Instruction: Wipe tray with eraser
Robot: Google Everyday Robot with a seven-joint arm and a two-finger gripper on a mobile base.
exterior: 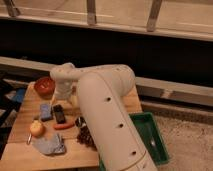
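Note:
The green tray [156, 131] sits low at the right of the wooden table, its left part hidden behind my big white arm. On the table's left half lies the eraser [59, 114], a small dark block beside a blue block [46, 111]. My gripper [64, 98] hangs from the bent wrist just behind the eraser, above the tabletop and apart from it. It is open and holds nothing.
At the back left of the wooden table [22, 112] stands a red bowl [44, 86]. A yellowish fruit [36, 128], an orange stick [64, 126], a grey cloth [50, 145] and a dark reddish cluster [86, 137] lie near the front. A dark wall runs behind.

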